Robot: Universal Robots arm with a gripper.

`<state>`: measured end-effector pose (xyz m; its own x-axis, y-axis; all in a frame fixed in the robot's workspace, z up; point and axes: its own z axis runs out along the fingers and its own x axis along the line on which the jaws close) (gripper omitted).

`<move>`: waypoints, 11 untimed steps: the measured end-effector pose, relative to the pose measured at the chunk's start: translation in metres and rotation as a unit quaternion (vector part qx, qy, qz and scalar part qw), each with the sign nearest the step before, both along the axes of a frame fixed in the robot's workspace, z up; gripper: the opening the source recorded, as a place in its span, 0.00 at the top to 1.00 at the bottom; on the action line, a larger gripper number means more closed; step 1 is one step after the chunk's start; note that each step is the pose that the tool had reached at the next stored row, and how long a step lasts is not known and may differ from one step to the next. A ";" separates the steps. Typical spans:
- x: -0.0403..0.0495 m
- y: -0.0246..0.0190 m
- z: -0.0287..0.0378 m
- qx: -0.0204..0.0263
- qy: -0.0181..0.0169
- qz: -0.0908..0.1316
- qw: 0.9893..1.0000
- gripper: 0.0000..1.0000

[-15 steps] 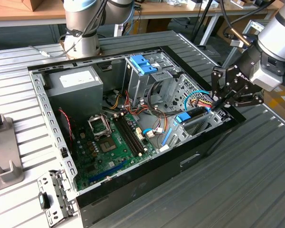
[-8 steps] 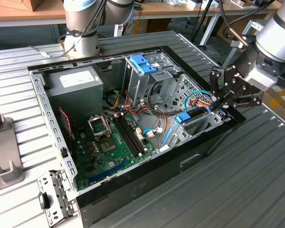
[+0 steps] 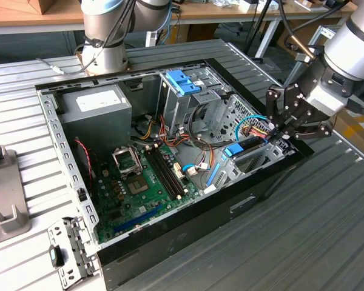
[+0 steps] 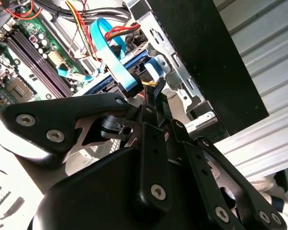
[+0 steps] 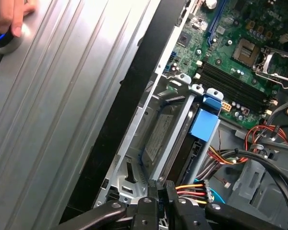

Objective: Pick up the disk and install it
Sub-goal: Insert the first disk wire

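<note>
One gripper (image 3: 283,130) reaches over the computer case (image 3: 188,224) at the corner on the exterior view's right. Its two black fingers (image 5: 151,191) are drawn together – in both wrist views they meet with hardly a gap. Whether anything is pinched between them I cannot tell. Their tips hover just beside the end of one flat blue cable (image 4: 113,52), with a bundle of red, yellow and orange wires (image 5: 189,189) close by.

One disk (image 5: 161,139) stands on edge in the low metal bay just beyond the fingertips, against the case's black side wall. It has a grey body and blue rails, and its one blue end tab faces the motherboard (image 3: 139,188). In the exterior view the disk (image 3: 246,147) sits inside the case directly below the gripper, apart from it.

Further out, a single green motherboard covers the case floor – one processor socket (image 3: 126,160) and a row of black memory slots (image 3: 167,173) on it. One tall metal cage with one blue latch (image 3: 181,82) stands behind the bay, and one grey power supply (image 3: 96,108) fills the far corner. The case rests on a ribbed metal table (image 3: 327,230). In the first wrist view one hand (image 5: 9,14) rests on that table, well apart from the case.
</note>
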<state>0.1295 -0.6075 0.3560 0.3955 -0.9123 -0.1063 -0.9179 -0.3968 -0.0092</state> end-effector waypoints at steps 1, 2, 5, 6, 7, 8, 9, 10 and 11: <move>-0.0011 0.0001 -0.0002 0.000 0.000 -0.007 1.000 0.82; -0.0015 0.0002 -0.0004 0.000 0.000 -0.011 1.000 0.82; -0.0030 0.0003 -0.0010 0.000 0.000 -0.028 1.000 0.82; -0.0035 0.0004 -0.0012 0.000 0.000 -0.034 0.999 0.82; -0.0038 0.0004 -0.0014 0.000 0.000 -0.038 0.999 0.82; -0.0044 0.0005 -0.0015 0.000 0.000 -0.045 0.999 0.82; -0.0052 0.0006 -0.0016 0.000 0.000 -0.052 0.999 0.82; -0.0058 0.0008 -0.0017 0.000 0.000 -0.057 0.998 0.82; -0.0062 0.0011 -0.0016 0.000 0.000 -0.061 0.998 0.82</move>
